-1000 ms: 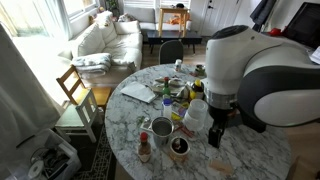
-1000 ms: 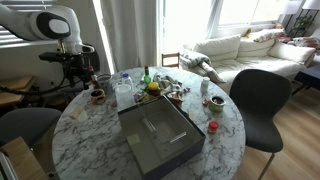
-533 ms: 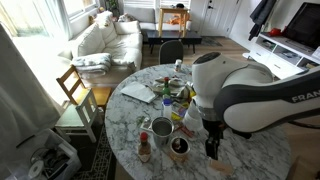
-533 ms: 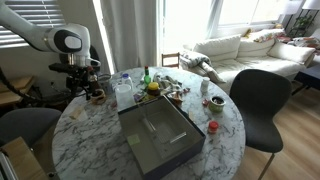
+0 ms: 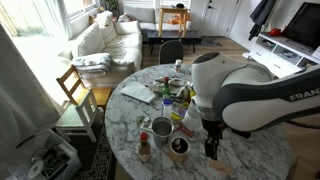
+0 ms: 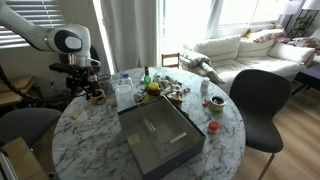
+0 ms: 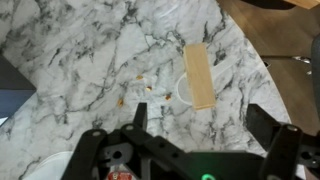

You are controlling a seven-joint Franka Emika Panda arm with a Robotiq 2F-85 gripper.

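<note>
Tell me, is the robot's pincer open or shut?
Open. In the wrist view the pincer has its fingers wide apart, with nothing gripped between them.

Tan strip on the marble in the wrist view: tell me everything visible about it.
The tan strip is a flat, narrow rectangle with squared ends. It is plain and matte, perhaps wood or card, though the picture does not settle which. It lies flat on the marble table, slightly slanted, and its lower part overlaps a white round disc. A few orange crumbs are scattered beside it. The hand hangs above with its fingers spread, apart from the strip.
</note>
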